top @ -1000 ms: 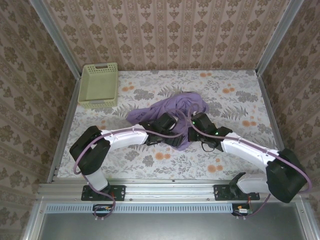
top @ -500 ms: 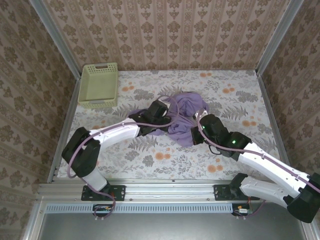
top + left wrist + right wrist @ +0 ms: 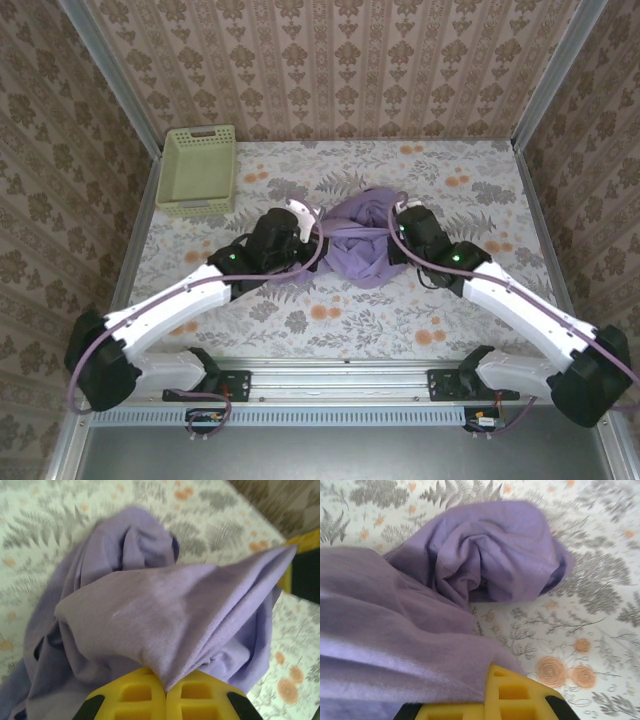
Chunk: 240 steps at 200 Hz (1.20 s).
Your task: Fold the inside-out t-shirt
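The yellow fingers (image 3: 135, 697) of the left gripper (image 3: 166, 687) are pressed together at the bottom of the left wrist view, pinching a fold of the lavender t-shirt (image 3: 150, 610), which rises out of them in a taut sheet. In the right wrist view the right gripper (image 3: 487, 692) at the bottom edge clamps another fold, and cloth drapes over its left finger. From above, the t-shirt sits bunched in the middle of the frame, part of it stretched between the left gripper (image 3: 308, 222) and the right gripper (image 3: 398, 226) and the rest lying crumpled on the floral-patterned table (image 3: 470, 190). A pale green basket (image 3: 198, 170) stands well apart at the upper left of the table, against the patterned wall (image 3: 340, 70).
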### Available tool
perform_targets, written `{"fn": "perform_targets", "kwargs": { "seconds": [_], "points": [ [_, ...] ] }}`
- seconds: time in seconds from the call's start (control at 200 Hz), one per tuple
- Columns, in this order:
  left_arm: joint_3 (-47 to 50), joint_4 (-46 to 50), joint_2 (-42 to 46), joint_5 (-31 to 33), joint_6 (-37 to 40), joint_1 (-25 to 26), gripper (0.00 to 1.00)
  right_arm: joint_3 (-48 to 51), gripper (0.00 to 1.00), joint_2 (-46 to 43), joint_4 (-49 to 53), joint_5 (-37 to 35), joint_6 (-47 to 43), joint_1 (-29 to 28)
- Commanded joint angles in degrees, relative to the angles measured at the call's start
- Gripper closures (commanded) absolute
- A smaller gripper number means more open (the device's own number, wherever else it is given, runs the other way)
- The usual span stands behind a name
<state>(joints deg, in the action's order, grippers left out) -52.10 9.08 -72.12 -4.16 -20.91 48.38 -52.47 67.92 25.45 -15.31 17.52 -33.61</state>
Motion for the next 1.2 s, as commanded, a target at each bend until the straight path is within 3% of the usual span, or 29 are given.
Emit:
{"fn": "perform_targets", "kwargs": {
  "seconds": [0.0,0.095,0.165,0.24,0.33,0.385,0.455,0.57,0.655,0.735,0.815,0.92,1.01,1.195],
  "points": [
    [2.1,-0.4,-6.9,-4.7,-0.7,-2.7,1.00,-1.9,1.00,7.3,-1.3,5.1,0.3,0.6],
    [1.1,1.4,-12.6,-4.3,-1.3,-3.5,0.94,-4.0,0.98,14.2,0.3,2.4,1.4,1.0],
    [0.8,1.6,-14.7,-4.6,-1.8,-3.6,0.93,-5.2,0.76,16.6,1.9,-0.5,1.8,1.0],
    [2.1,-0.9,-14.9,-5.8,-2.9,-3.7,0.90,-4.6,0.61,15.7,1.4,0.0,1.2,0.0],
    [3.6,-3.9,-15.2,-7.6,-4.7,-4.6,0.84,-3.3,0.47,12.3,0.9,-0.2,0.2,-3.5],
    [4.6,-4.6,-14.7,-5.5,-6.4,-5.2,0.84,-2.4,0.43,9.1,1.2,-0.7,0.5,-5.2],
    [6.8,-6.4,-13.6,-3.9,-8.8,-7.1,0.82,-1.4,0.41,7.3,1.8,0.1,2.4,-5.9],
    [7.7,-5.6,-12.2,-3.4,-10.0,-9.0,0.61,1.4,0.41,5.3,-0.3,6.0,5.0,-6.6],
    [5.9,-0.6,-9.9,2.1,-7.4,-5.6,0.50,3.3,0.41,4.9,-1.8,5.7,6.7,-7.2],
    [4.4,4.7,-6.6,10.9,-6.1,-0.8,0.46,4.0,0.41,5.6,-2.2,3.7,7.1,-7.1],
    [3.4,8.5,-3.2,15.3,-7.7,2.8,0.47,3.6,0.41,6.9,-2.5,3.6,7.0,-7.1],
    [3.5,8.1,-0.7,12.4,-11.3,5.4,0.52,3.6,0.41,7.2,-3.6,4.0,7.4,-7.1],
    [2.3,7.5,-3.3,9.3,-14.2,5.6,0.58,4.2,0.41,6.5,-4.0,3.4,7.9,-7.1],
    [-1.1,4.3,-10.2,7.8,-15.3,5.3,0.58,6.3,0.39,3.4,-3.5,2.2,8.0,-7.1]
  ]
}}
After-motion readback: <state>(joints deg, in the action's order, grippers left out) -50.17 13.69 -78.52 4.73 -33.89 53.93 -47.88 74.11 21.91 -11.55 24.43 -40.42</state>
